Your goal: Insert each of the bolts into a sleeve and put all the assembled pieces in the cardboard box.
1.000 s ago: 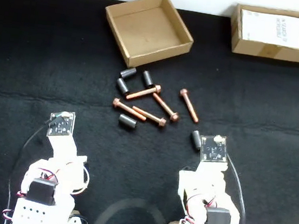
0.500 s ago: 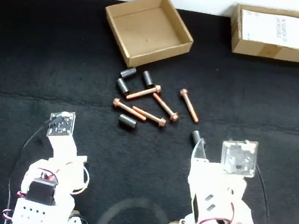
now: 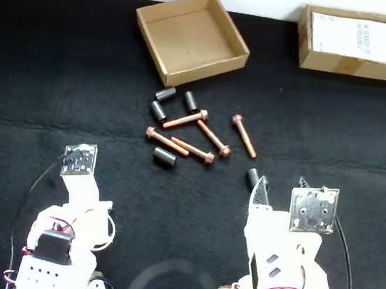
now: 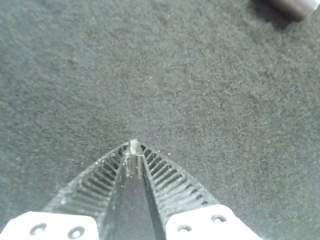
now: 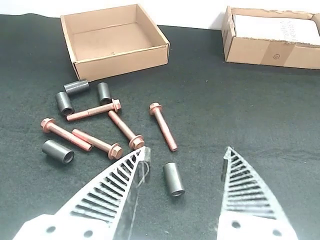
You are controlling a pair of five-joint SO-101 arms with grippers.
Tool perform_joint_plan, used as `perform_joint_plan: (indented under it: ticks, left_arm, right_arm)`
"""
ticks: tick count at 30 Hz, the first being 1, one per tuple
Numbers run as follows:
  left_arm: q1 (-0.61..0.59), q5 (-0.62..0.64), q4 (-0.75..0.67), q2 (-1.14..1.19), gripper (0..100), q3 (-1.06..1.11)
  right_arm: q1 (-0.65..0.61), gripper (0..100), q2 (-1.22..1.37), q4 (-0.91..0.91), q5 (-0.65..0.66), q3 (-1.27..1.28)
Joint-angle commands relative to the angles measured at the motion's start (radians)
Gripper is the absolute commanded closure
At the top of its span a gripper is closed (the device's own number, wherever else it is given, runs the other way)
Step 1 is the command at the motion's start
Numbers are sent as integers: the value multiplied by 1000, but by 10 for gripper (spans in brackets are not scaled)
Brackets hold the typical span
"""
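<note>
Two white plastic arms — left arm [image 3: 81, 198], right arm [image 3: 279, 257] — with black motor blocks [image 3: 53, 247], thin red and black cables [image 3: 62, 226], and a small circuit board [image 3: 79, 160] at each wrist. Left hand [image 4: 132, 147] and right hand [image 5: 186, 151]: pointed, ribbed fingers [image 5: 117, 185] on white screw-holed mounts [image 4: 50, 226].

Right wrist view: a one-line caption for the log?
Open right gripper near a lone sleeve; bolts, more sleeves and two cardboard boxes beyond.

No writing could be read. A white sheet [image 3: 352, 36] lying in the carton [image 3: 349, 66] at the far right corner of the table [image 3: 48, 63] bore dark print, too small to make out.
</note>
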Motion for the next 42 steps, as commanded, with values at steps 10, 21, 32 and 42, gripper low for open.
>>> perform_joint_plan:
  ticks: [10,21,32,42]
  left_arm:
    - [8,-2,-52,-5,980,-24]
    - [-48,-2,-58,-5,980,-173]
    - [-76,-201,25,372,979,-674]
    - [-59,-203,149,1026,979,-1076]
  right_arm:
    - [-7,770,-5,278,-5,1]
    - [67,770,2,275,0,-7]
    - [174,770,503,278,153,-257]
    - [174,770,1043,479,146,-625]
